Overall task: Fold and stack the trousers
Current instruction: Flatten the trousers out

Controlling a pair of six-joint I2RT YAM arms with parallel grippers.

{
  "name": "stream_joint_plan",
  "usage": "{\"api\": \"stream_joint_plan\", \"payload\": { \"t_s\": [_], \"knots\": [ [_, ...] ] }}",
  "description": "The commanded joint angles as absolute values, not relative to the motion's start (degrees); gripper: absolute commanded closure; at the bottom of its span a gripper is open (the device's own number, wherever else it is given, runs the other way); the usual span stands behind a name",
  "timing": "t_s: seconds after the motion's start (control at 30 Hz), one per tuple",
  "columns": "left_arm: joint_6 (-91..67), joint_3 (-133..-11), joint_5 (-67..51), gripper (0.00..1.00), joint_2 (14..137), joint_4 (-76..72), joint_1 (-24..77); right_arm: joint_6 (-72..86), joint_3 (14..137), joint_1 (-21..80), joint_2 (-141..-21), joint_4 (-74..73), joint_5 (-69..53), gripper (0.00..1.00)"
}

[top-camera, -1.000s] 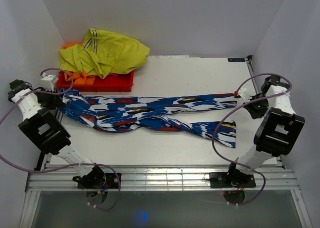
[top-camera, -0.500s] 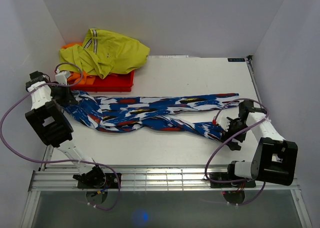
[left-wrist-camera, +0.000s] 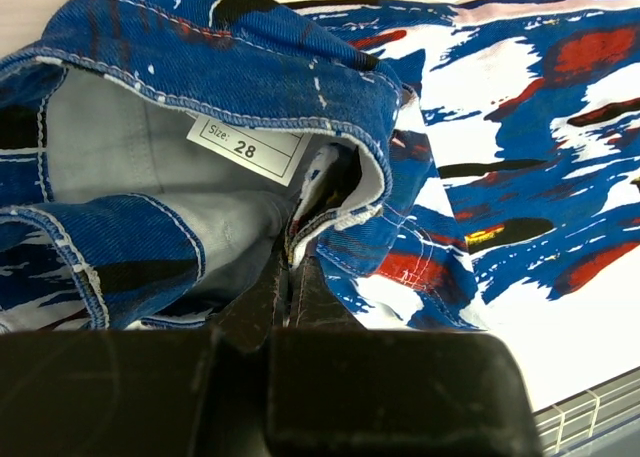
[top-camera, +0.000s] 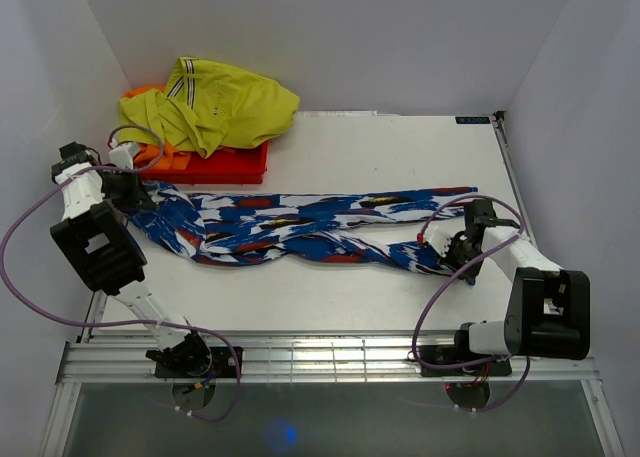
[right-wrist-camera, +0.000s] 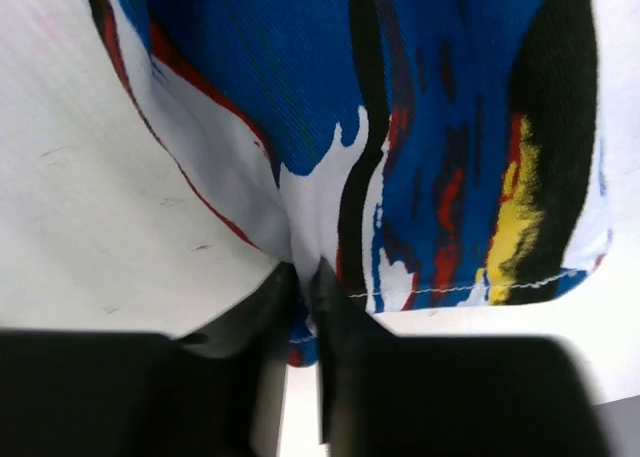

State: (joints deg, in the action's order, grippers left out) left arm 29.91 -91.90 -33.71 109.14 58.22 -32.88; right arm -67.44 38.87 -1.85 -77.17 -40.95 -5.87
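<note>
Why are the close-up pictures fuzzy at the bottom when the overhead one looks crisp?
Top external: soft, even light, faint shadows, sharp throughout; a bluish glow reflects off the dark panel at the bottom. Left wrist: the royal blue blotched fabric trousers and white size label are crisp, the black left gripper probably too near to focus. Right wrist: weave sharp, black right gripper blurred.

Bright even light, soft shadows, wrist views blurred up close.

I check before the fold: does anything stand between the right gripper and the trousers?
Nothing visible does. The right gripper pinches the hem of the trousers, with only the table beside it.
</note>
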Motion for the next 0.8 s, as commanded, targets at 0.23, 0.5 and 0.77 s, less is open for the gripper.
{"api": "stream_joint_plan", "payload": {
  "t_s": [0.23, 0.5, 0.77],
  "knots": [
    [32.78, -91.84, -31.55, 1.00, 104.33, 60.73, -33.66, -73.73, 41.39, -7.02, -66.89, -47.69, -9.93, 0.92],
    [37.52, -97.91, -33.40, 1.00, 103.45, 66.79, -38.23, -87.08, 54.47, -22.58, -66.09, -62.75, -14.15, 0.92],
    [36.39, -104.49, -32.61, 1.00, 107.64, 66.09, -35.79, -80.08, 70.65, -25.93, -81.54, -61.44, -18.38, 0.92]
  ]
}}
